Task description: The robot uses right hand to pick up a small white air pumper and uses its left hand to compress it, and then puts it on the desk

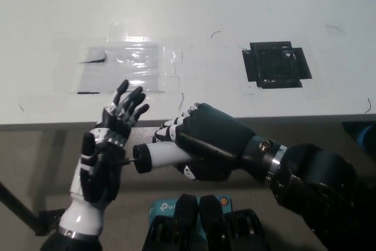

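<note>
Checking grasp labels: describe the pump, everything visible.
The pump is a small white cylinder with a black end cap, lying roughly level in front of the desk edge. The right robot hand wraps its barrel. The open left robot hand presses its palm against the cap end; almost no rod shows.

- Single view only: head cam, mounted high, pitched steeply down and forward.
- Upper half of frame: white bench (247, 10) top. Its front edge runs nearly level across mid-frame.
- Lower half looks past that edge, down at the floor in front of the bench.
- Left hand (103, 157) at lower left, right hand (205, 142) centre-right. Both close to the lens and large in frame, held off the bench edge.
- Far reference marks: clear tape patch (132, 66) upper left, black square patch (275, 64) upper right.
- No second view, so no overlap.
</note>
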Available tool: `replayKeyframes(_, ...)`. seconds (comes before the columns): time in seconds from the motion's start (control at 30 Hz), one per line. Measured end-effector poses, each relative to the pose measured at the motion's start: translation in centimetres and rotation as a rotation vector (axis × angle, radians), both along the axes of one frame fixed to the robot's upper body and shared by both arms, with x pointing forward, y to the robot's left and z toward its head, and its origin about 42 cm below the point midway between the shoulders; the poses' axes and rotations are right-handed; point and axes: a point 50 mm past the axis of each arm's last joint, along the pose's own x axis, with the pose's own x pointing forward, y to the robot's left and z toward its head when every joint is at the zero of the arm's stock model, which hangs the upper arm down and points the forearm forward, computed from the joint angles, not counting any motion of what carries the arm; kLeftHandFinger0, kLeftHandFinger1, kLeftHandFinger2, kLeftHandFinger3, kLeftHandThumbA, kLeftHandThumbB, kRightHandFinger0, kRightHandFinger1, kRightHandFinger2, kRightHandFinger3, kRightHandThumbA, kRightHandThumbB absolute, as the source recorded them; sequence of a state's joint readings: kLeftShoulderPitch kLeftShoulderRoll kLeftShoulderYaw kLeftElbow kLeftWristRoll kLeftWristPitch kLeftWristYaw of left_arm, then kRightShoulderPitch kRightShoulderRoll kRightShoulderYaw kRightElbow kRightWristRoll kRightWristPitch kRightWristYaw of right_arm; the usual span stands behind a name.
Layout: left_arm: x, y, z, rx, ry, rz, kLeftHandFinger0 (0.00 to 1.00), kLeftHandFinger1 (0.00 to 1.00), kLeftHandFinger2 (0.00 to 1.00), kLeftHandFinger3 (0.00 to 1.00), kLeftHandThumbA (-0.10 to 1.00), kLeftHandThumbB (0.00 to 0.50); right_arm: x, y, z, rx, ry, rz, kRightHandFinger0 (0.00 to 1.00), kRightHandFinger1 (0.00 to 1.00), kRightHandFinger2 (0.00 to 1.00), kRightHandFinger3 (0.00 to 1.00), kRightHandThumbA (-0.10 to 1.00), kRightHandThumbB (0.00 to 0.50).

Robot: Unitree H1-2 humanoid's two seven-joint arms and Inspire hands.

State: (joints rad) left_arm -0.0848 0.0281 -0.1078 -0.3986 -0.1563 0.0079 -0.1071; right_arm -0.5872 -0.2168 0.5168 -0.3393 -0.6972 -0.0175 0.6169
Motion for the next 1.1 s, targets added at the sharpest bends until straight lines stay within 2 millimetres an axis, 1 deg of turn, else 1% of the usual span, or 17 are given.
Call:
replayKeyframes(0.07,0.3,-0.2,-0.2,0.003,0.008,0.002,1.0,1.0,1.0,1.0,1.0,0.228,0.2,0.0,-0.2,-0.008,0.001,-0.01,0.0,0.01,0.25,0.34,-0.1,0.24)
replayKeyframes(0.1,0.4,-0.3,-0.3,0.005,0.013,0.003,1.0,1.0,1.0,1.0,1.0,0.229,0.3,-0.1,-0.2,-0.011,0.002,-0.014,0.0,0.0,0.23,0.39,-0.1,0.236)
replayKeyframes(0.2,0.7,-0.5,-0.6,0.013,0.021,0.013,1.0,1.0,1.0,1.0,1.0,0.232,0.5,-0.1,-0.4,-0.021,0.003,-0.03,0.0,0.0,0.04,0.41,-0.1,0.235)
replayKeyframes(0.23,0.8,-0.6,-0.7,0.015,0.023,0.016,1.0,1.0,1.0,1.0,1.0,0.234,0.5,-0.1,-0.4,-0.024,0.002,-0.034,0.0,0.0,0.03,0.42,-0.1,0.235)
replayKeyframes(0.4,0.9,-1.0,-0.9,0.027,0.025,0.028,1.0,1.0,1.0,1.0,1.0,0.243,0.8,-0.1,-0.7,-0.04,0.001,-0.052,0.0,0.0,0.0,0.39,-0.1,0.264)
replayKeyframes(0.5,1.0,-1.0,-1.0,0.028,0.026,0.033,1.0,1.0,1.0,1.0,1.0,0.24,0.9,-0.1,-0.8,-0.043,0.001,-0.055,0.0,0.0,0.0,0.37,-0.1,0.245)
replayKeyframes(0.53,1.0,-1.0,-1.0,0.029,0.027,0.034,1.0,1.0,1.0,1.0,1.0,0.245,0.9,-0.1,-0.8,-0.044,0.002,-0.055,0.0,0.0,0.0,0.17,-0.1,0.243)
replayKeyframes(0.57,1.0,-1.0,-1.0,0.028,0.027,0.035,1.0,1.0,1.0,1.0,1.0,0.24,0.9,-0.1,-0.8,-0.044,0.002,-0.055,0.0,0.0,0.02,0.08,-0.1,0.237)
replayKeyframes(0.6,1.0,-0.9,-1.0,0.028,0.027,0.037,1.0,1.0,1.0,1.0,1.0,0.231,0.9,-0.1,-0.8,-0.044,0.002,-0.055,0.0,0.0,0.1,0.02,-0.1,0.238)
replayKeyframes(0.67,1.0,-0.5,-1.0,0.029,0.028,0.048,1.0,1.0,1.0,1.0,1.0,0.226,0.9,-0.2,-0.8,-0.044,0.002,-0.056,0.0,0.08,0.43,0.03,-0.1,0.211)
replayKeyframes(0.7,1.1,-0.2,-1.0,0.031,0.028,0.055,1.0,1.0,1.0,1.0,1.0,0.219,0.9,-0.2,-0.8,-0.045,0.002,-0.056,0.0,0.16,0.61,0.08,-0.1,0.203)
replayKeyframes(0.73,1.1,0.0,-1.0,0.031,0.028,0.061,1.0,1.0,1.0,1.0,1.0,0.21,0.9,-0.2,-0.8,-0.048,0.003,-0.053,0.0,0.26,0.72,0.18,-0.1,0.199)
replayKeyframes(0.83,1.5,1.8,-0.9,0.03,0.025,0.107,1.0,1.0,1.0,1.0,1.0,0.214,0.8,-0.6,-1.4,-0.065,0.016,-0.052,0.0,0.45,0.76,0.79,-0.1,0.172)
replayKeyframes(0.87,1.7,2.6,-0.8,0.034,0.023,0.125,1.0,1.0,1.0,1.0,1.0,0.211,0.8,-0.9,-1.4,-0.071,0.018,-0.055,0.01,0.5,0.8,0.93,-0.1,0.175)
replayKeyframes(0.9,1.8,3.4,-0.7,0.037,0.021,0.143,1.0,1.0,1.0,1.0,1.0,0.203,1.0,-1.4,-1.5,-0.078,0.019,-0.065,0.02,0.52,0.8,0.96,-0.1,0.17)
replayKeyframes(1.03,2.2,7.3,-0.8,0.052,0.028,0.227,1.0,1.0,1.0,1.0,1.0,0.209,1.8,-4.1,-1.5,-0.092,0.029,-0.126,0.03,0.53,0.79,0.94,-0.1,0.135)
replayKeyframes(1.1,2.4,8.7,-0.9,0.057,0.031,0.26,1.0,1.0,1.0,1.0,1.0,0.211,2.1,-5.2,-1.4,-0.097,0.032,-0.155,0.04,0.53,0.79,0.94,-0.1,0.141)
